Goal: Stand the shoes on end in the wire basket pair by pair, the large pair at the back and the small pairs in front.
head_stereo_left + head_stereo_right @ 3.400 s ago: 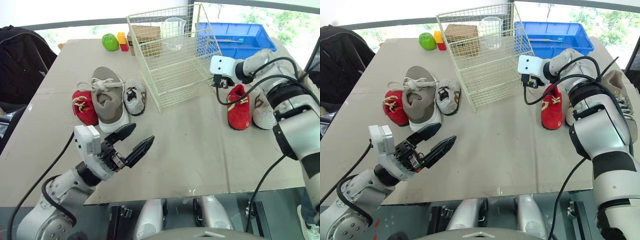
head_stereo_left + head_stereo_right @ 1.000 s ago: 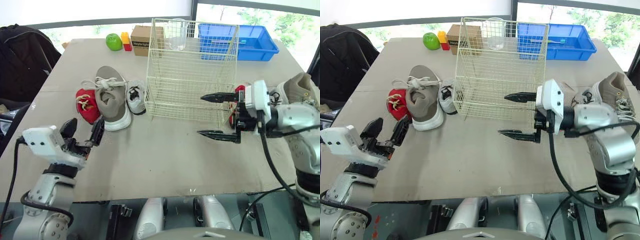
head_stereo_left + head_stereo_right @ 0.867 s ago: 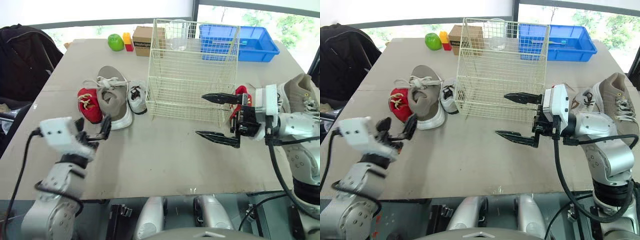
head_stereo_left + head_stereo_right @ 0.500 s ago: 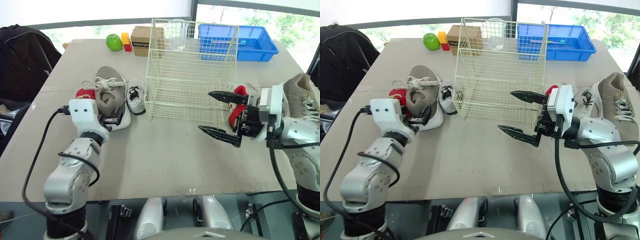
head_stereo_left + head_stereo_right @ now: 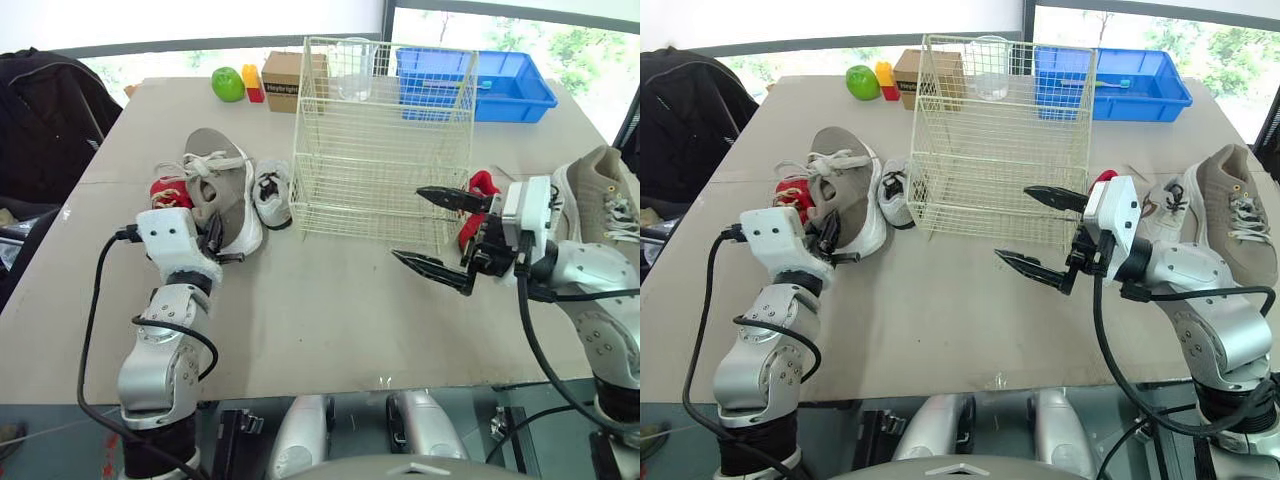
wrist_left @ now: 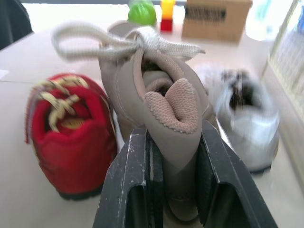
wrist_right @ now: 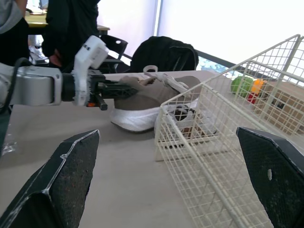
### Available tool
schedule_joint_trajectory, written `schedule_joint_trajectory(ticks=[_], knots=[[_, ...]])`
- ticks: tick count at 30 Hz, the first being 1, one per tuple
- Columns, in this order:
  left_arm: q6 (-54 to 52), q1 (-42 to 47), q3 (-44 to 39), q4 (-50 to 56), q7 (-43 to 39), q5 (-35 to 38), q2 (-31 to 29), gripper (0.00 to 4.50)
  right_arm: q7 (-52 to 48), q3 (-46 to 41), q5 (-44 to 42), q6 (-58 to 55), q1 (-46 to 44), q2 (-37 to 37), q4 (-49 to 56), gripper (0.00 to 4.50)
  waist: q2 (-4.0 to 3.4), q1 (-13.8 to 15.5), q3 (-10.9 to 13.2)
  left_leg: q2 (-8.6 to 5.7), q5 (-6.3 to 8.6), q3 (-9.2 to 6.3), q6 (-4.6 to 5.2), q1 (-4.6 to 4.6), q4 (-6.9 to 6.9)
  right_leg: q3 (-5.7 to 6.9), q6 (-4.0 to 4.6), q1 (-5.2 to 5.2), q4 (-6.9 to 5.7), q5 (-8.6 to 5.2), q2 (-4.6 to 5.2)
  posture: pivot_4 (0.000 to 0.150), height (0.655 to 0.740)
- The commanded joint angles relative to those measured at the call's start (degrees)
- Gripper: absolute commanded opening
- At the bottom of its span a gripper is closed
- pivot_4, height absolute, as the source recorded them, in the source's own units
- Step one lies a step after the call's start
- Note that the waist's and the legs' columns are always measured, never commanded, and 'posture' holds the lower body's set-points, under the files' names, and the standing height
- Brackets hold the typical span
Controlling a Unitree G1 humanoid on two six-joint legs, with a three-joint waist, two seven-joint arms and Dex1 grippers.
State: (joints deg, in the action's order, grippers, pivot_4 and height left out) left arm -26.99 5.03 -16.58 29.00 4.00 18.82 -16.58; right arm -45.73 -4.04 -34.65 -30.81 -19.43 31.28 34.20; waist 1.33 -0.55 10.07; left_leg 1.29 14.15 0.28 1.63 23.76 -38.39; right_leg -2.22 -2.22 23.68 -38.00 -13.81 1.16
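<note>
your left gripper point(image 6: 174, 142) is clamped on the heel of the large taupe shoe point(image 5: 222, 185), which sits tilted left of the wire basket point(image 5: 380, 120). its wrist hides part of the small red shoe point(image 5: 163, 187) beside it. a small white shoe point(image 5: 272, 193) lies between the taupe shoe and the basket wall, tight against both. your right gripper point(image 5: 409, 223) hangs spread wide before the basket's front right corner, covering most of the other red shoe point(image 5: 480, 184). the second taupe shoe point(image 5: 1232, 205) lies near the right edge of the table point(image 5: 330, 310). bare tabletop lies between the arms.
</note>
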Motion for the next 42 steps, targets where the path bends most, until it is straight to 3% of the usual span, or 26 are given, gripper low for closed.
schedule_joint_trajectory(ticks=[1,4,9,12,15,19,25,30,33,38,41,42], knots=[[8.1,7.4,-4.1,8.0,-0.1,-2.6,-3.1,0.51,2.0,-3.1,-4.2,-0.4,-5.3,-0.4,-0.4,4.50,0.04,0.0,0.0,0.00,0.00,-0.03,0.00,0.01,-0.01,0.01,0.00,0.00,0.00,0.00,-0.02,0.150,0.7400],[11.7,13.6,-0.9,7.3,-5.5,-4.5,-7.6,0.51,2.5,-3.6,-7.1,-3.8,-12.4,1.5,-2.9,4.50,0.04,0.1,0.0,-0.02,0.00,-0.01,-0.01,0.01,-0.02,0.10,0.00,-0.01,-0.02,0.00,-0.04,0.150,0.7400],[22.7,21.7,6.1,0.0,-16.8,-9.1,-14.7,0.51,-1.7,0.8,-2.7,-5.2,-28.6,7.5,-11.7,4.50,0.00,0.4,0.0,-0.14,0.00,0.05,0.01,0.04,-0.01,0.11,0.00,-0.01,0.06,0.01,0.04,0.150,0.7400],[36.6,27.1,11.3,-10.2,-26.2,-13.3,-19.2,0.51,-6.2,7.5,8.1,-0.9,-49.5,11.2,-27.4,4.50,0.02,0.1,0.0,-0.14,0.00,0.12,0.01,-0.03,0.04,0.08,0.00,-0.02,0.08,0.00,0.06,0.150,0.7400],[47.2,30.0,13.9,-18.3,-32.1,-14.5,-20.7,0.51,-10.6,11.2,13.5,2.5,-60.2,12.4,-36.9,4.50,-0.47,-0.4,0.3,-0.11,-0.04,0.62,0.01,0.29,0.21,-0.30,0.00,0.72,-0.10,0.02,-0.02,0.150,0.7400],[58.5,33.8,16.4,-27.0,-38.7,-14.5,-21.8,0.51,-15.8,16.1,21.7,9.8,-66.6,12.6,-45.8,4.50,-0.34,-0.5,0.2,0.14,0.00,0.85,0.01,0.39,0.30,-0.25,-0.01,0.83,-0.01,0.01,-0.12,0.150,0.7400],[68.8,39.8,18.3,-35.3,-45.2,-13.2,-22.0,0.51,-22.8,22.4,33.3,23.5,-68.0,14.0,-56.6,4.50,-0.38,-0.1,0.3,0.04,-0.14,0.99,-0.22,1.53,0.01,-0.31,-0.04,2.01,-0.42,0.02,0.06,0.150,0.7400],[76.5,43.5,19.6,-40.6,-49.2,-13.3,-22.4,0.51,-26.0,23.4,36.3,27.2,-68.4,12.2,-62.6,4.50,-0.38,-0.1,0.3,0.02,-0.03,1.03,-0.03,1.57,-0.08,-0.25,-0.04,2.01,-0.48,0.02,0.05,0.150,0.7400],[82.3,46.5,20.6,-45.9,-51.5,-13.7,-23.3,0.51,-29.3,24.0,37.2,27.4,-67.5,11.5,-63.0,3.78,-0.40,-0.2,0.3,0.04,-0.04,1.03,-0.03,1.56,-0.12,-0.18,-0.04,2.01,-0.60,0.02,-0.02,0.150,0.7400],[87.3,50.7,20.0,-52.7,-51.2,-15.9,-23.8,0.51,-29.0,22.1,37.7,27.0,-64.6,11.4,-60.9,1.49,-0.40,-0.2,0.3,0.03,-0.04,1.02,-0.03,1.51,-0.18,-0.16,-0.04,2.01,-0.77,0.01,-0.07,0.150,0.7400],[88.3,51.8,20.3,-54.3,-52.0,-15.2,-24.7,0.51,-27.3,19.8,37.3,26.0,-62.3,11.7,-59.1,0.35,-0.40,-0.3,0.3,0.03,-0.04,1.03,-0.03,1.45,-0.24,-0.20,-0.04,2.00,-0.87,0.02,-0.08,0.150,0.7400],[87.2,51.9,20.3,-54.5,-52.6,-13.8,-25.0,0.99,-26.1,18.8,37.2,25.1,-61.7,11.5,-58.5,0.01,-0.40,-0.3,0.3,0.03,-0.04,1.03,-0.03,1.40,-0.24,-0.24,-0.04,1.99,-0.92,0.02,-0.08,0.150,0.7400]])
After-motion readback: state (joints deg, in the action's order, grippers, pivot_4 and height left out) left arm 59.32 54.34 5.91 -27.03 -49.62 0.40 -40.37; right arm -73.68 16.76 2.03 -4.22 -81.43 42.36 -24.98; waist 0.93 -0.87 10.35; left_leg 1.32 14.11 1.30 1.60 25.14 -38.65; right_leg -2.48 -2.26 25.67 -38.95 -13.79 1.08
